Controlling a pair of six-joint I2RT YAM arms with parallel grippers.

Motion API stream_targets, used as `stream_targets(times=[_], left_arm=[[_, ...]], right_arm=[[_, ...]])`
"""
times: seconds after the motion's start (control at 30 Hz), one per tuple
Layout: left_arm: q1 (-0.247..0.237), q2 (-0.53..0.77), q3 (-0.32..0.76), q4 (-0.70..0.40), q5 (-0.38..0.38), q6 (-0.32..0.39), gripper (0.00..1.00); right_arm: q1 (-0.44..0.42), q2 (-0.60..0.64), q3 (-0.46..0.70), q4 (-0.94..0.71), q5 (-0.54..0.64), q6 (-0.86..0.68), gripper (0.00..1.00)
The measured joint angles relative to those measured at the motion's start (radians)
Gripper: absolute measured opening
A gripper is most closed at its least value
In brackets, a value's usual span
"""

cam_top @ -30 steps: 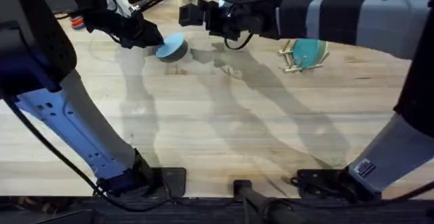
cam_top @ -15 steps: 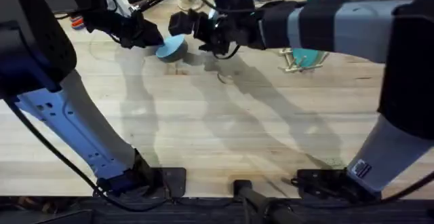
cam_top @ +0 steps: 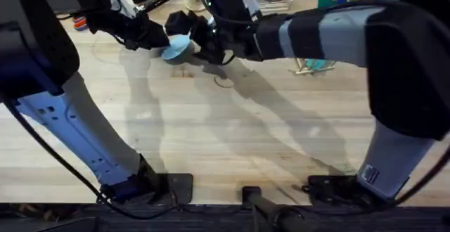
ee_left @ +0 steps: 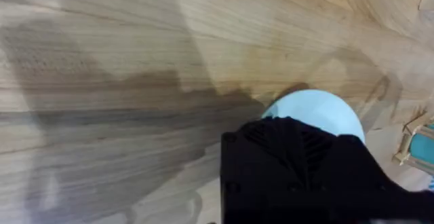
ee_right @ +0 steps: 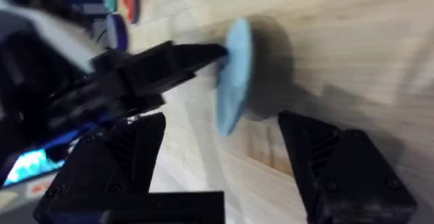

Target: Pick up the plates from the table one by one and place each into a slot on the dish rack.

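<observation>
Light blue plate [cam_top: 177, 47]: held off the table [cam_top: 225, 140] at the far left-centre of the overhead view, tilted on edge, its shadow on the wood just beneath. In the right wrist view the same plate [ee_right: 234, 75] appears edge-on, a thin pale blue disc standing nearly upright above the planks. In the left wrist view its rounded rim [ee_left: 319, 112] protrudes beyond the black finger body.

Left gripper [cam_top: 156, 39]: clamped on the plate's edge from the left side. In the right wrist view its black fingers [ee_right: 193, 56] are pinched on the plate's upper rim.

Right gripper [cam_top: 188, 29]: arm reaches across the middle from the right base; gripper sits just beside the plate on its right. Its two fingers [ee_right: 339, 159] are spread wide, one on each side of the plate, not touching it as far as can be seen.

Teal plate [cam_top: 320, 64]: stands in the dish rack [cam_top: 304, 66] at far right-centre, mostly hidden behind the right arm; which slot cannot be told. A corner of the rack [ee_left: 413, 139] shows in the left wrist view, well apart from the held plate.

Assorted coloured items lie along the table's far edge; too small to identify.
</observation>
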Motion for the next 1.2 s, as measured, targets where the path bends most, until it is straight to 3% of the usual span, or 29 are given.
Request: stream_targets(times=[1.0,1.2], left_arm=[[0.000,0.000,0.000,0.000,0.000,0.000,0.041],[0.000,0.000,0.000,0.000,0.000,0.000,0.041]], right_arm=[[0.006,0.056,0.001,0.069,0.000,0.160,0.989],[0.008,0.072,0.002,0.068,0.000,0.173,0.754]])
